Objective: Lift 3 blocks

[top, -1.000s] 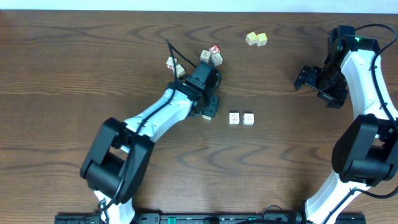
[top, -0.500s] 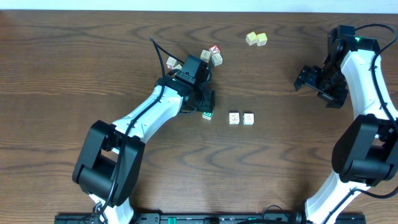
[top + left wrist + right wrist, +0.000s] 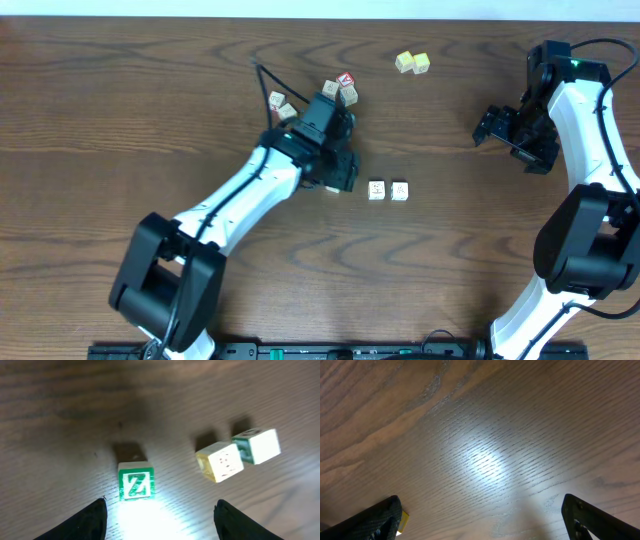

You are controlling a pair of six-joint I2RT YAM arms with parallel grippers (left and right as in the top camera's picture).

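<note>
Three whitish blocks lie on the wooden table. The left wrist view shows one with a green Z (image 3: 135,483) just ahead of my left gripper (image 3: 160,522), whose jaws stand open and hold nothing. To its right lie a yellowish block (image 3: 220,462) and a block with a coloured edge (image 3: 258,446), a small gap between them. From overhead these two sit side by side (image 3: 377,190) (image 3: 399,190), right of my left gripper (image 3: 336,176), which covers most of the Z block. My right gripper (image 3: 480,525) is open and empty over bare wood, far right (image 3: 498,126).
A cluster with a red-topped cube (image 3: 341,88) lies just behind the left wrist. Two more cubes (image 3: 281,105) lie to its left. A pale yellow pair (image 3: 411,62) sits at the back. A yellow scrap (image 3: 403,519) shows beside the right gripper's left finger.
My left jaws have spread wider. The left wrist swung back to the left, then returned over the Z block, which stays on the table. The right arm has not moved.
</note>
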